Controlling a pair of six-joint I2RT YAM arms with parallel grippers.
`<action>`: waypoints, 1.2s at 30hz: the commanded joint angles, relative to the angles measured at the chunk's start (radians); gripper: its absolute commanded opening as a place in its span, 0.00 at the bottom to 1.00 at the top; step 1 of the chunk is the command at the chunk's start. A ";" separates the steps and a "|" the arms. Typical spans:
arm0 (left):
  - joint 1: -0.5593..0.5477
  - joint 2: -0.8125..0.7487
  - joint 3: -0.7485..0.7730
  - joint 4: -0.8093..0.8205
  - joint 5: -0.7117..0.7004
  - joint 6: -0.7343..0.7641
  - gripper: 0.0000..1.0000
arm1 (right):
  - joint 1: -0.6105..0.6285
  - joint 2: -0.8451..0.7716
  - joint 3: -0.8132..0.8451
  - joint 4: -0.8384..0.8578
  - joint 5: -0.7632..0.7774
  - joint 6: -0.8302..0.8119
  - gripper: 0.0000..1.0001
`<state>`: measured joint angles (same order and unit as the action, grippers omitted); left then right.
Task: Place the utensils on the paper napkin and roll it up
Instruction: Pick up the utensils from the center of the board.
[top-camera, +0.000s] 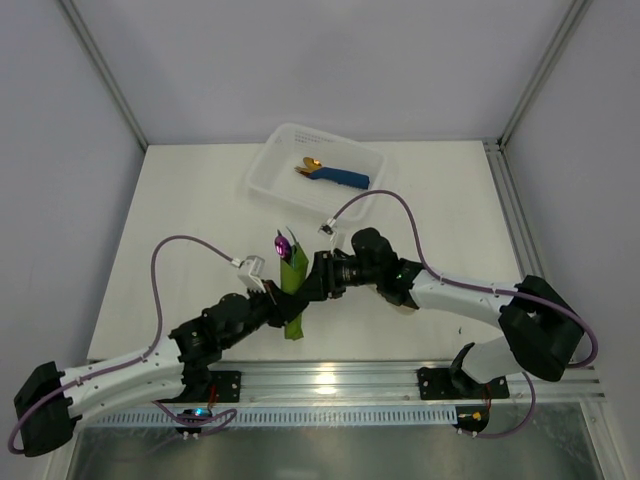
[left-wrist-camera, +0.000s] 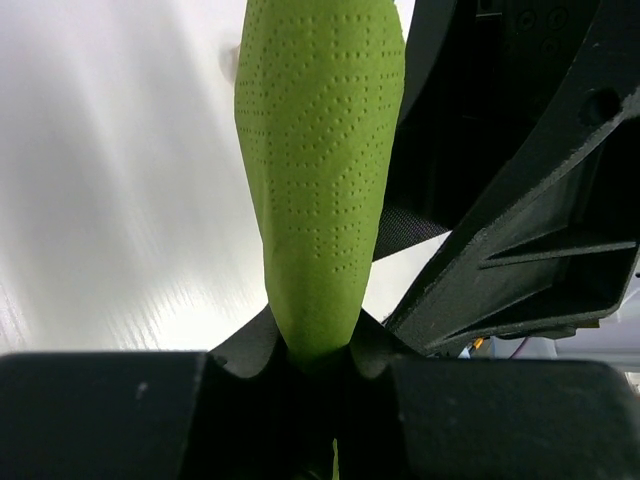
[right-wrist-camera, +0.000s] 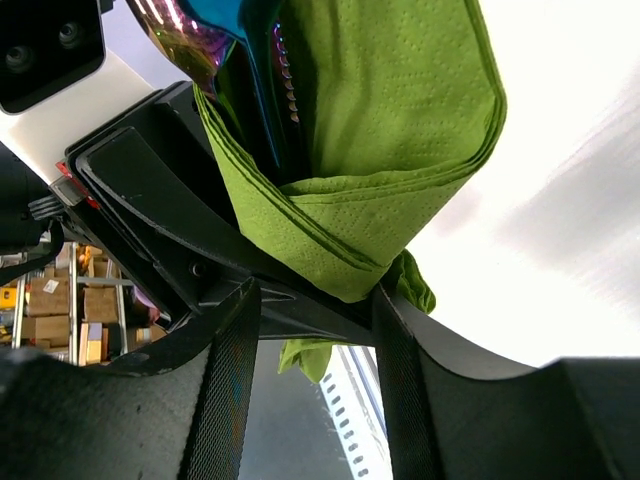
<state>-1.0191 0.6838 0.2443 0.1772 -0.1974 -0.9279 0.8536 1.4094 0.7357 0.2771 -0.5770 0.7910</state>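
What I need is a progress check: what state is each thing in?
Olive-green paper napkin: rolled around utensils.
Iridescent metal utensils: wrapped, heads poking out.
Left gripper: fingers shut on napkin.
Right gripper: fingers straddle napkin, grip unclear.
Blue napkin roll with gold cutlery: in white tray.

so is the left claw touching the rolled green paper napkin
Touching. The left wrist view shows the left claw shut on the rolled green paper napkin, whose near end is squeezed narrow between the jaws with no gap.

paper napkin (top-camera: 292, 292): rolled, green, slanting between both sets of fingers
utensils (top-camera: 284, 243): purple tips poking out beyond the fingers
left fingers (top-camera: 270, 304): at roll's near end
right fingers (top-camera: 314, 284): against its right side
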 joint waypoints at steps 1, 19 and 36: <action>-0.022 -0.027 0.032 0.154 0.085 0.014 0.00 | 0.013 0.022 0.028 0.145 0.117 0.047 0.49; -0.022 -0.122 0.125 -0.120 0.016 0.038 0.00 | 0.015 -0.090 0.100 -0.214 0.244 -0.192 0.60; -0.022 -0.159 0.125 -0.127 0.046 0.009 0.00 | -0.024 -0.199 -0.013 0.095 0.016 -0.173 0.79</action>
<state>-1.0367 0.5442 0.3386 -0.0132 -0.1528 -0.9100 0.8310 1.2510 0.7589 0.2115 -0.5144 0.5751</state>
